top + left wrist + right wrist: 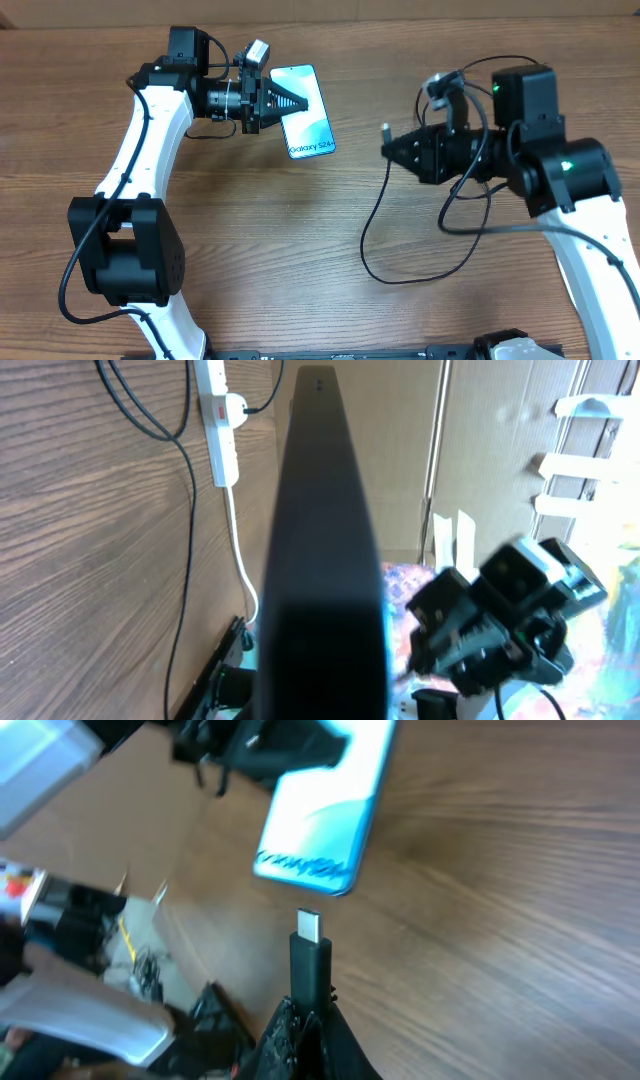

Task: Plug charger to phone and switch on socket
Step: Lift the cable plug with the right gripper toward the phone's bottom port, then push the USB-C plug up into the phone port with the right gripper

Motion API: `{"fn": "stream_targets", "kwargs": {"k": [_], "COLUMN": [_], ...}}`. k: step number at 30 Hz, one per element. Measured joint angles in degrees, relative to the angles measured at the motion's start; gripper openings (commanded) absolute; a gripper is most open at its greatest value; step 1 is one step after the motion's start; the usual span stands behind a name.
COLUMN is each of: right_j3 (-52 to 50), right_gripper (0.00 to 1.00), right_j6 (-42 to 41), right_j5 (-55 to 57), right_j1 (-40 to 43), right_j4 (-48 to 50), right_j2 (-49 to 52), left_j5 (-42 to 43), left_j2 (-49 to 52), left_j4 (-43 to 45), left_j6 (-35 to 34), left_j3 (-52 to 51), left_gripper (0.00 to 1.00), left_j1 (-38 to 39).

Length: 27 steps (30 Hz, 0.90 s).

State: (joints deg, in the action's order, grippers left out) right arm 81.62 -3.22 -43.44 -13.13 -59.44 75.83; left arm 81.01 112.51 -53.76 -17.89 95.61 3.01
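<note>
One gap; charger faces phone edge

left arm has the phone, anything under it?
Only bare wood of the table shows below the phone, which is gripped by the left gripper. From overhead, the phone covers the patch straight beneath it. The right wrist view shows no object there.

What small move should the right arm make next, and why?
Probably ease the thin black charger cable's connector tip forward to the lower edge of the slim blue-screened phone: the tip points at that edge, but a gap separates them.
</note>
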Motion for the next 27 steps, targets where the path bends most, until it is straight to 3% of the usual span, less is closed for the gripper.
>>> {"fn": "stream_targets", "kwargs": {"k": [10,27], "right_j3": [-7.2,-18.1], "right_gripper": [0.04,0.04], "right_j6": [-11.4,-25.0], "right_j5": [5.9,11.8], "right_j1": [-15.2,-19.6], "right_j4": [11.4,28.2], "right_j2": [-0.1,-0.1], "left_j5": [1.5,3.0], "left_j2": [0.0,0.0], "left_j4": [0.5,1.5], "left_j6": [1.6,2.9], "left_j3": [0.0,0.0], "left_gripper": [0.04,0.04], "left_j1": [0.0,0.0]}}
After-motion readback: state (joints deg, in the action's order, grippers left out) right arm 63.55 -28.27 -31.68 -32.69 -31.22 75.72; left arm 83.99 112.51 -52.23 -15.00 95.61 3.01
